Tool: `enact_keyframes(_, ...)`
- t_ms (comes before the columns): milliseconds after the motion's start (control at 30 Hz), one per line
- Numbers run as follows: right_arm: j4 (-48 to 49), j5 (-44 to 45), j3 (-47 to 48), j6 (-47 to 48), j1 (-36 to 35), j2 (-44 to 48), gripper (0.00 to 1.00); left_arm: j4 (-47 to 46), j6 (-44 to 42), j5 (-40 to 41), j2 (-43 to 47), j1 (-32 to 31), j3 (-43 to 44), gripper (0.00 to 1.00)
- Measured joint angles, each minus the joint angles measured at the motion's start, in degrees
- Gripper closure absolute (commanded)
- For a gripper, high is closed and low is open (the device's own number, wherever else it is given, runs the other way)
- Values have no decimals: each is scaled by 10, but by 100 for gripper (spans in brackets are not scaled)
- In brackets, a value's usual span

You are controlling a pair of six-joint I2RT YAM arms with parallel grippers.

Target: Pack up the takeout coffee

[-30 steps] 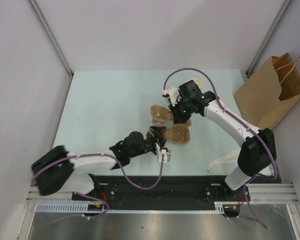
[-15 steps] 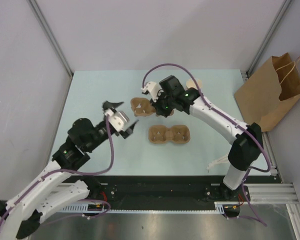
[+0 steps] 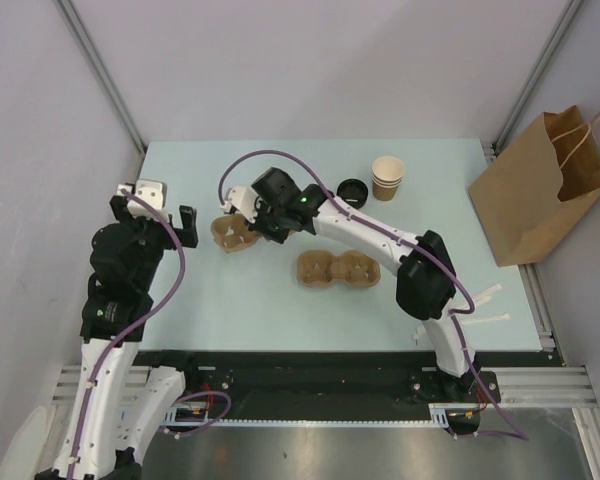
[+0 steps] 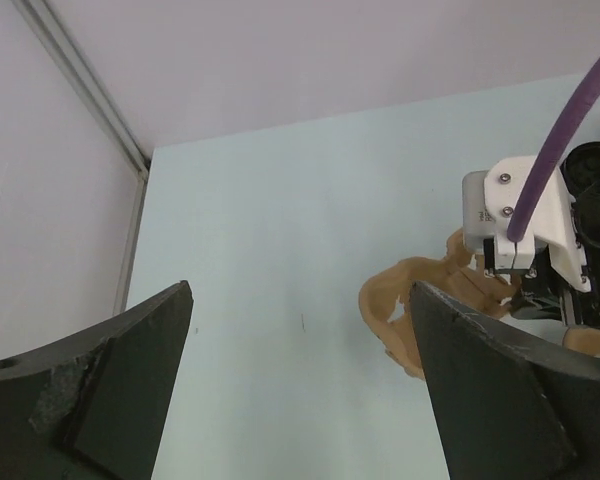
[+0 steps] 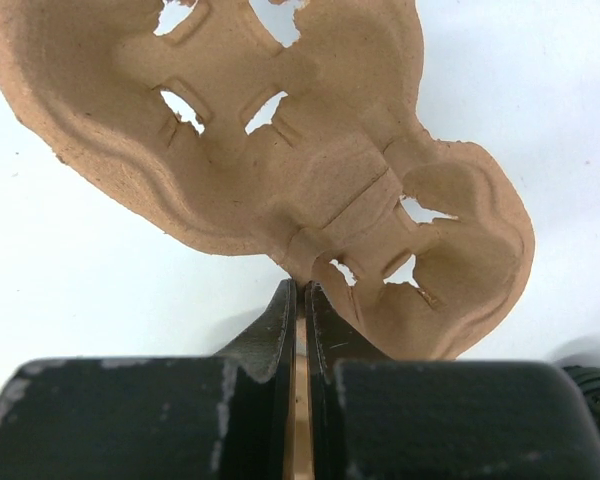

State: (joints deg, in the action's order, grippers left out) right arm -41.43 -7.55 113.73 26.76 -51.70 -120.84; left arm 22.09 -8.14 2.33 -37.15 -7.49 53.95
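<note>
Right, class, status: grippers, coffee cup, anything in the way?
Left gripper open, empty. Right gripper shut on brown moulded-pulp cup tray. Small tan kraft paper cup upright, untouched. Round black lid beside it.

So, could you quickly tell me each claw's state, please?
Left claw: open, holding nothing.
Right claw: closed on the rim of a pulp cup tray.

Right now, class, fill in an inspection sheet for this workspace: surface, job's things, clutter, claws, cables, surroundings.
Surface: pale blue table, flat, no spills seen.
Job's things: paper cup upright, unlidded, far right; black lid beside it, apart; pulp tray flat mid-table.
Clutter: white strips at the right edge, kind unclear.
Claws: left claw open, empty; right claw shut on second tray, at its rim.
Cables: purple cable looped along each arm.
Surroundings: paper bag beyond the table's right edge; plain walls.
</note>
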Motion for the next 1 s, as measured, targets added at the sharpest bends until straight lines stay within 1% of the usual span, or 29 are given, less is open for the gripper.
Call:
enact_keyframes(67,-1,4,14,9,-5,-14,100,13,14,-6,-7,24,0,5)
enact_keyframes(233,-3,24,18,28,-12,-32,100,32,68,-60,-48,111,2,5)
enact_keyframes(400,6,43,70,51,-18,-79,100,40,109,-91,-87,150,3,5)
enact_keyframes(567,54,43,89,89,-21,-117,100,59,130,-121,-105,214,32,4)
enact_keyframes(767,119,36,115,139,-30,-174,100,61,131,-136,-96,238,54,4)
enact_keyframes(933,156,35,171,173,-39,-235,100,76,131,-143,-89,246,54,3)
enact_keyframes(967,159,35,175,177,-40,-239,99,77,131,-144,-89,246,54,3)
enact_keyframes(1000,163,36,178,182,-41,-243,95,79,131,-146,-89,247,54,3)
